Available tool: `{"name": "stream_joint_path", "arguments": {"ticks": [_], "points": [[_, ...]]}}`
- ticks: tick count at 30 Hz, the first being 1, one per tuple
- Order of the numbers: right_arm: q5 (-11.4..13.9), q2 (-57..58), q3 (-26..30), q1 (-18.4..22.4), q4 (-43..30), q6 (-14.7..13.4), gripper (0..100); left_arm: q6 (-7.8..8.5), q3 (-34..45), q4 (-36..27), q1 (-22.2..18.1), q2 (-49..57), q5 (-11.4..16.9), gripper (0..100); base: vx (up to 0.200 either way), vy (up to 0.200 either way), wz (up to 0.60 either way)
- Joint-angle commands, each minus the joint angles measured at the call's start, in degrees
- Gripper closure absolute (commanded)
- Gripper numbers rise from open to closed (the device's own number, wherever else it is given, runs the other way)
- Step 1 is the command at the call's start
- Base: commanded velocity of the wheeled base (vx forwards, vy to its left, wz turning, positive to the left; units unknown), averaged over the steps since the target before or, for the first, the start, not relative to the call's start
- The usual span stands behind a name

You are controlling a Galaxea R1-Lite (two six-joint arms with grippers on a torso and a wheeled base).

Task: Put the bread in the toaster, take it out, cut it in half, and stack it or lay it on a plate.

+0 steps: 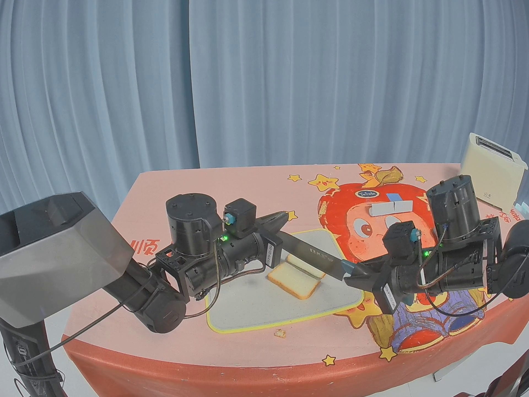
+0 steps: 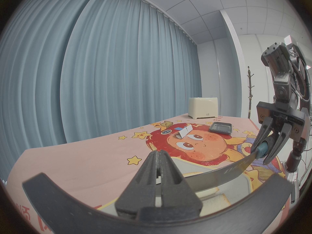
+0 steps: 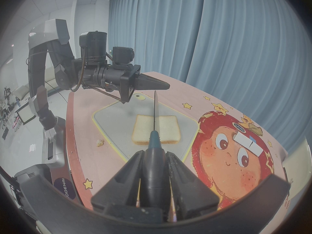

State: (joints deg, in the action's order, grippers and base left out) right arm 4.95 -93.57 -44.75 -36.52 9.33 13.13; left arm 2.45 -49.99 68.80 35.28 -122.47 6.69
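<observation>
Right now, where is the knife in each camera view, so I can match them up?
Head view: knife near the middle, blade over the bread, handle in the right gripper.
Left wrist view: knife runs from behind the left gripper to the right gripper.
Right wrist view: knife edge-on, straight ahead, across the bread.
Shared landmark: the bread under the blade.

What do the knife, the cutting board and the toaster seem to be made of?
Knife: blade probably steel, grey with a dull shine; handle dark teal, likely plastic. Cutting board: probably plastic, matt pale grey with a yellow rim. Toaster: cream shell, smooth, plastic or painted metal; unclear.
</observation>
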Motion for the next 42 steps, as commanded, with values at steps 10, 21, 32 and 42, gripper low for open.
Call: {"name": "stream_joint_path", "arguments": {"ticks": [10, 21, 32, 42], "points": [[0.06, 0.50, -0.95, -0.83, -0.01, -3.72, 100, 0.45, 2.36, 0.28, -1.97, 5.13, -0.01, 100, 0.000, 0.000, 0.00], [-0.03, -0.20, 0.19, -1.53, 5.44, -10.49, 100, 0.36, 6.84, -0.07, -2.06, 13.57, 0.07, 100, 0.000, 0.000, 0.00], [-0.47, 2.34, 8.80, -1.01, 20.82, -10.67, 100, 0.80, 20.37, 7.31, -8.82, 28.07, -3.09, 100, 0.000, 0.000, 0.00], [-0.38, 11.05, 14.43, -1.53, 26.36, -10.67, 100, 1.07, 35.93, 7.13, -22.71, 44.42, -2.56, 100, 0.000, 0.000, 0.00]]}}
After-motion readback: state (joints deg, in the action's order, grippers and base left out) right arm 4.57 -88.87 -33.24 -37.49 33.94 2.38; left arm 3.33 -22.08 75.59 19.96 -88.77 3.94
